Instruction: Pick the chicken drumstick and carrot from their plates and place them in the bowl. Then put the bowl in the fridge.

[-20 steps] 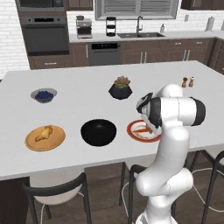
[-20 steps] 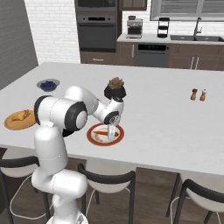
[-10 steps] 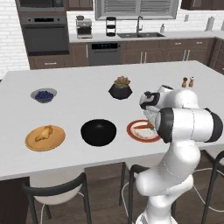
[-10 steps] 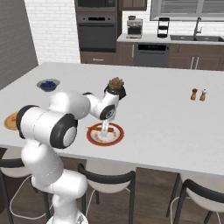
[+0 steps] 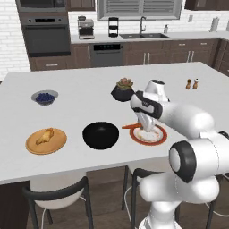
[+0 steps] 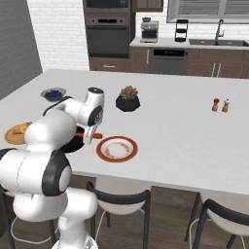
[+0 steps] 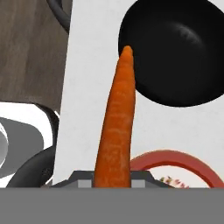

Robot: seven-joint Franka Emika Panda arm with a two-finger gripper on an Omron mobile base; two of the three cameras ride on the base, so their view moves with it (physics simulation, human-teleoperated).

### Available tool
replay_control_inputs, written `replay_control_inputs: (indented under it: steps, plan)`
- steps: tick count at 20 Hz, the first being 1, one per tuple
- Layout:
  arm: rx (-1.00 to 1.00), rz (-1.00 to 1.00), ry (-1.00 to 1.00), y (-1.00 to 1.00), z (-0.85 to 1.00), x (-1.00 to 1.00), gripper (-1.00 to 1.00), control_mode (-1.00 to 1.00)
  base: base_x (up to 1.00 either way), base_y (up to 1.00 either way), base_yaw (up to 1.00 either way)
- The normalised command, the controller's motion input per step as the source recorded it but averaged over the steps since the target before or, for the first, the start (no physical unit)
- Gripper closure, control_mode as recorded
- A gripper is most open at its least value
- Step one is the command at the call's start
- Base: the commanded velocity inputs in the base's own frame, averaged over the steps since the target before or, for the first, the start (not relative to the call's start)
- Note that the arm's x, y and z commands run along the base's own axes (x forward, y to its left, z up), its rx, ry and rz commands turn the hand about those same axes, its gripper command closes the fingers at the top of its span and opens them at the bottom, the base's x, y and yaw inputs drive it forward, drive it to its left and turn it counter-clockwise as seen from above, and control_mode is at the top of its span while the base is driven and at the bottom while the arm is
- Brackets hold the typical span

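Kitchen island | tool (image 5: 144, 127) clamped on carrot (image 7: 116, 127) | tip points toward bowl (image 7: 175, 48), above counter

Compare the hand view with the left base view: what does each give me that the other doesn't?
Hand view alone: the carrot rises from between the gripper's fingers, its tip at the rim of the black bowl. Left base view alone: the chicken drumstick on its orange-tan plate, the blueberry bowl and the succulent pot. Both show carrot, bowl and the red-rimmed plate.
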Motion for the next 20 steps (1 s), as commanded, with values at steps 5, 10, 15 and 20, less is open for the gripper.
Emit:
replay_control_inputs:
  steps: [5, 10, 15, 20]
  plan:
    - [-0.03, -0.02, 0.00, 0.95, 0.15, 0.03, 1.00, -1.00, 0.00, 0.00, 0.00]
    - [0.00, 0.00, 0.01, 0.79, 0.04, 0.24, 1.00, -1.00, 0.00, 0.00, 0.00]
    - [0.00, 0.00, 0.03, 0.53, -0.16, 0.48, 1.00, -1.00, 0.00, 0.00, 0.00]
    - [-0.07, 0.00, 0.00, 0.32, -0.28, 0.33, 1.00, -1.00, 0.00, 0.00, 0.00]
